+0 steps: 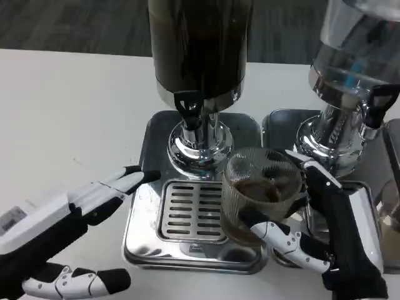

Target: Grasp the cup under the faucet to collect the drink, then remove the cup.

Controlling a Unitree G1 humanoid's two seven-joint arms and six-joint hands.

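white table (69, 119), grey floor beyond

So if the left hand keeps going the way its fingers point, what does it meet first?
Probably the dispenser's chrome base. The left hand, holding nothing, points right and slightly away over the steel drip tray. If it travels low, the tray's rim could catch it first; height is unclear.

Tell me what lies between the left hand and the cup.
In the head view, the slotted drip grate of the steel tray lies between the left hand and the ribbed glass cup, which the right hand grips.
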